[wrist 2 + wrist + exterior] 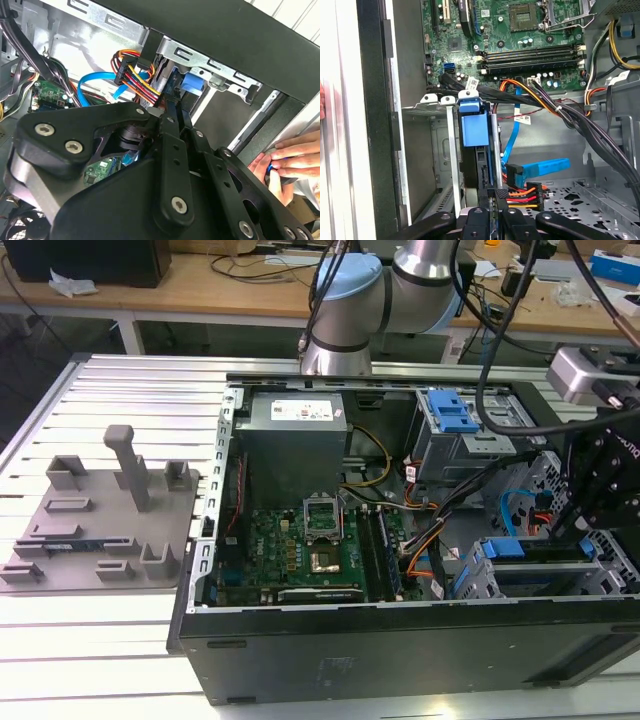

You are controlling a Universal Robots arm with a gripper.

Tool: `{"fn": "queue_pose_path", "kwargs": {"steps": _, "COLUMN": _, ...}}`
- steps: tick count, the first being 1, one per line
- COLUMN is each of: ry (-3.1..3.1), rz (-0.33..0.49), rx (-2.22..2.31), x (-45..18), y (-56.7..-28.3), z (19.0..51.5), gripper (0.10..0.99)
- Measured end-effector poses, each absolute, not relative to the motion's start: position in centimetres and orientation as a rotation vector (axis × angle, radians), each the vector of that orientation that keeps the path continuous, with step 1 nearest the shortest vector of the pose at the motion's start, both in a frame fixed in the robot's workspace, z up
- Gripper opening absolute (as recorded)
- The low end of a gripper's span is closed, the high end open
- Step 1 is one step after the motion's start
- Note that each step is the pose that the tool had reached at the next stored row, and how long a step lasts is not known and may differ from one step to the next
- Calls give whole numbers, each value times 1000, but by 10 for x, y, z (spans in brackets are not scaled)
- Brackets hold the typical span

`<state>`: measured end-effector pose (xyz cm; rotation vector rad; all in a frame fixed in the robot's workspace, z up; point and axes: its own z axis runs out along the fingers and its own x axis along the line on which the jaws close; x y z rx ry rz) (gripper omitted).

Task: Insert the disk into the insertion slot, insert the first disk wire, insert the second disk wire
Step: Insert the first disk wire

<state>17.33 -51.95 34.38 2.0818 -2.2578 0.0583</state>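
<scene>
Because the disk [470,127] goes into its bay edge-on, I have the gripper [493,192] lined up along its length. The fingers [501,197] are drawn narrow and, as far as I can judge, empty at the disk's near end. In the first wrist view the blue frame sits between the grey walls of the insertion slot [451,150], so the drive is in the cage at the corner of the open computer case [400,640], near the motherboard [520,30]. Whether it is fully home I cannot tell. The multi-coloured power plug [526,192] lies just beside the gripper and the flat blue data cable [540,167] near it; neither looks plugged into the drive. A person's hands are beside the case, handling a small object.
</scene>
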Motion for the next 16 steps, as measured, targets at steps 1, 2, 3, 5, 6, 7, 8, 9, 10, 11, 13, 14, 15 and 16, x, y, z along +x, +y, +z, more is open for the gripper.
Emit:
{"fn": "queue_pose_path", "kwargs": {"steps": 1, "ry": -2258, "rz": 58, "rx": 2082, "x": 173, "y": -520, "z": 344, "gripper": 165}}
{"fn": "queue_pose_path", "kwargs": {"steps": 2, "ry": -2258, "rz": 58, "rx": 2082, "x": 173, "y": -520, "z": 343, "gripper": 165}}
{"fn": "queue_pose_path", "kwargs": {"steps": 3, "ry": -2258, "rz": 58, "rx": 2082, "x": 173, "y": -520, "z": 343, "gripper": 165}}
{"fn": "queue_pose_path", "kwargs": {"steps": 5, "ry": -2258, "rz": 59, "rx": 2082, "x": 173, "y": -520, "z": 342, "gripper": 165}}
{"fn": "queue_pose_path", "kwargs": {"steps": 6, "ry": -2258, "rz": 59, "rx": 2082, "x": 173, "y": -520, "z": 342, "gripper": 165}}
{"fn": "queue_pose_path", "kwargs": {"steps": 7, "ry": -2258, "rz": 58, "rx": 2082, "x": 173, "y": -520, "z": 342, "gripper": 165}}
{"fn": "queue_pose_path", "kwargs": {"steps": 8, "ry": -2258, "rz": 58, "rx": 2082, "x": 173, "y": -520, "z": 342, "gripper": 165}}
{"fn": "queue_pose_path", "kwargs": {"steps": 9, "ry": -2258, "rz": 58, "rx": 2082, "x": 173, "y": -520, "z": 342, "gripper": 165}}
{"fn": "queue_pose_path", "kwargs": {"steps": 10, "ry": -2258, "rz": 58, "rx": 2082, "x": 173, "y": -520, "z": 342, "gripper": 165}}
{"fn": "queue_pose_path", "kwargs": {"steps": 11, "ry": -2258, "rz": 58, "rx": 2082, "x": 173, "y": -520, "z": 342, "gripper": 165}}
{"fn": "queue_pose_path", "kwargs": {"steps": 13, "ry": -2257, "rz": 60, "rx": 2081, "x": 173, "y": -519, "z": 345, "gripper": 165}}
{"fn": "queue_pose_path", "kwargs": {"steps": 14, "ry": -2257, "rz": 61, "rx": 2081, "x": 173, "y": -519, "z": 345, "gripper": 165}}
{"fn": "queue_pose_path", "kwargs": {"steps": 15, "ry": -2256, "rz": 62, "rx": 2080, "x": 173, "y": -519, "z": 346, "gripper": 165}}
{"fn": "queue_pose_path", "kwargs": {"steps": 16, "ry": -2256, "rz": 62, "rx": 2080, "x": 173, "y": -519, "z": 346, "gripper": 165}}
